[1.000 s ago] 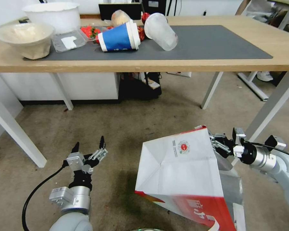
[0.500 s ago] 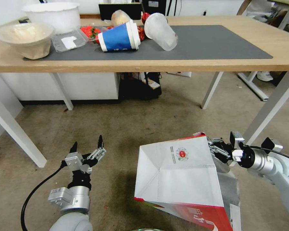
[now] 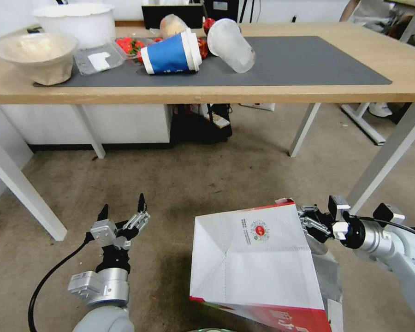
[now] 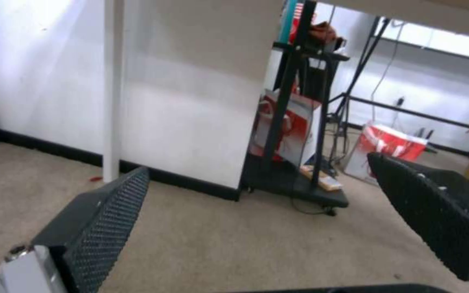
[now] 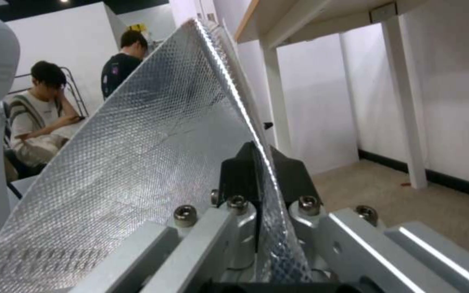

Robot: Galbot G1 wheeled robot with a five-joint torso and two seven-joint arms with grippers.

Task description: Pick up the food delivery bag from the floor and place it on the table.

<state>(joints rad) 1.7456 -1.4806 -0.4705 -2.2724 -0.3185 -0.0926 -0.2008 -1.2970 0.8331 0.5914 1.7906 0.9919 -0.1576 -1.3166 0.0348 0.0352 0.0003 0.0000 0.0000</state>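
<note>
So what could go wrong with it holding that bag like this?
Three things, I'd guess. The right claw pinches only one thin wall at the rim of the bag, so the paper could tear or slip out. The bag hangs tilted, so anything inside might shift or spill. And the table edge sits above and ahead; the bag could bump it going up, or knock the blue cup lying there. The left claw is open, giving no support.

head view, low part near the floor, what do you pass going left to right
left tool, open over the floor → food delivery bag → right tool, shut on the bag's edge
</note>
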